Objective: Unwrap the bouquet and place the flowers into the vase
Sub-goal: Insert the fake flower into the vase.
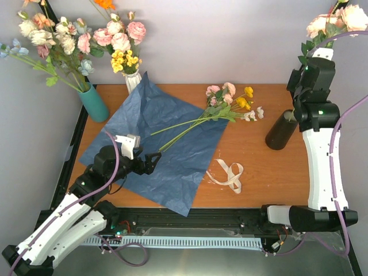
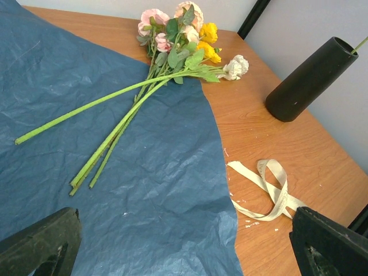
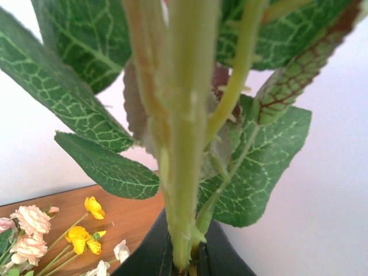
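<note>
The left gripper [image 1: 150,163] is spread open over the paper [image 1: 172,167], near the cut ends of the flowers [image 1: 221,112]. The right gripper [image 1: 318,56] is clenched, seemingly on a stem [image 3: 184,144], over the rim of the vase [image 1: 282,131].

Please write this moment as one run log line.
paper: unfolded flat | left gripper: open, above paper | right gripper: shut on stem, at vase mouth | flowers: lying, stems on paper
</note>
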Robot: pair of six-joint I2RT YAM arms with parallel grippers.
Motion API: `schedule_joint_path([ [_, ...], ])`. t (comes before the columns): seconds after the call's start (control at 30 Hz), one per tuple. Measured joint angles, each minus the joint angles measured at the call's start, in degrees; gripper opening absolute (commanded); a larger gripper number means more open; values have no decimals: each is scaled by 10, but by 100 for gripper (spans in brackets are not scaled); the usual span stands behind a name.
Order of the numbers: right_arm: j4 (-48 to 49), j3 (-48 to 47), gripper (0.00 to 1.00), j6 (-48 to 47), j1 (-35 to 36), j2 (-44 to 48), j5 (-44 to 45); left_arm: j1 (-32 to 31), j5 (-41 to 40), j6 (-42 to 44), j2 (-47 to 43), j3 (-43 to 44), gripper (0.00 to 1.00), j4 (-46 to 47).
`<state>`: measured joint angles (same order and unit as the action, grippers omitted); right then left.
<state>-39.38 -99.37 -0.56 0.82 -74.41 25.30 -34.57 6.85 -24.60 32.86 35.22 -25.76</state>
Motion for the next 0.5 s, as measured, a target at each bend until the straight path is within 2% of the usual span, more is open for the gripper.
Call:
schedule_joint_path([
  [0.3,74,100,4,9,-19,28,-8,0,0,0,0,-2,99,0],
  [0.37,85,118,7,15,-22,32,-8,0,0,0,0,-2,100,0],
  [0.5,96,160,20,36,-25,34,-9,0,0,-1,0,-2,100,0],
])
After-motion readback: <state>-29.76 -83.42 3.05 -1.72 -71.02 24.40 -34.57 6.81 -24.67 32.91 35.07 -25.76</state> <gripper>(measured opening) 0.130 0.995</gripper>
